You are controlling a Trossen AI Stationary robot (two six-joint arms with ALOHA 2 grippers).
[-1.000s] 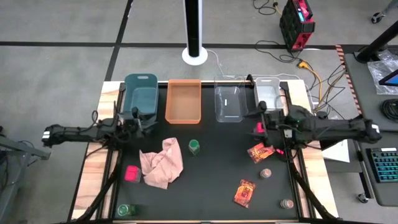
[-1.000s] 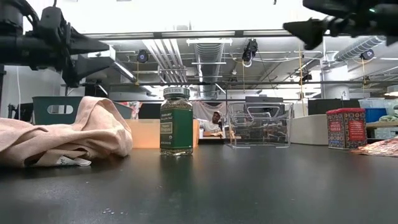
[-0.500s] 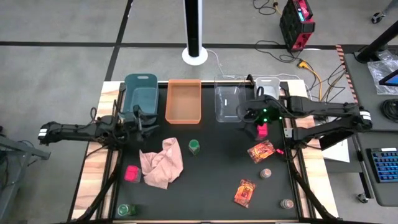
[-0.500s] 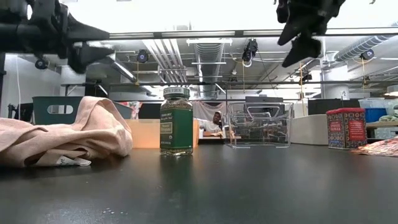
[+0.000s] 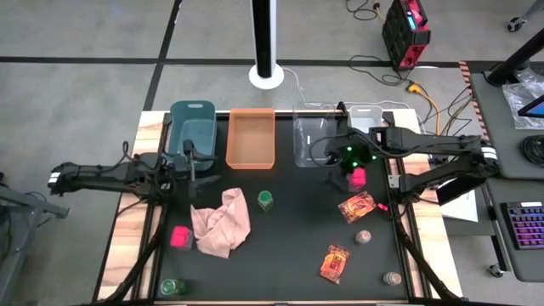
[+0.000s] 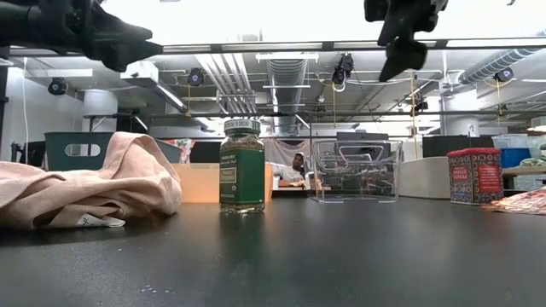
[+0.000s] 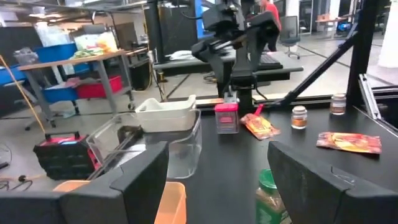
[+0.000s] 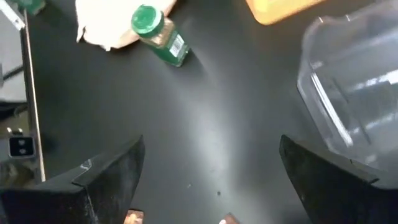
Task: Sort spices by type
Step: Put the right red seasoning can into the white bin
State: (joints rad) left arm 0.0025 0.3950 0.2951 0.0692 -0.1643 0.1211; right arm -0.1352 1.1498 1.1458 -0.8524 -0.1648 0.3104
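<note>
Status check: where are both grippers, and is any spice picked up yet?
Right gripper open, empty, above red box. Left gripper open, empty, by teal bin. No spice binned. Pink cloth lies mid-table.

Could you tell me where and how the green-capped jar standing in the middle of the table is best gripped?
Probably from straight above, fingers closing on the cap or neck of the green-capped jar: it stands upright, clear of the pink cloth, with open table around it.

Grey concrete floor (image 5: pixel 85 34) crossed by dark tape lines. White round-based pole (image 5: pixel 265 51) behind table. Red-and-black wheeled case (image 5: pixel 405 30) with orange cable on floor. Black-topped table with light wood edges (image 5: pixel 126 229). Exposed silver ceiling ducts (image 6: pixel 286 72), bright overhead light. Seated person (image 6: pixel 294 169) far back. Blue storage bins (image 7: pixel 53 51) on wooden workbench.
</note>
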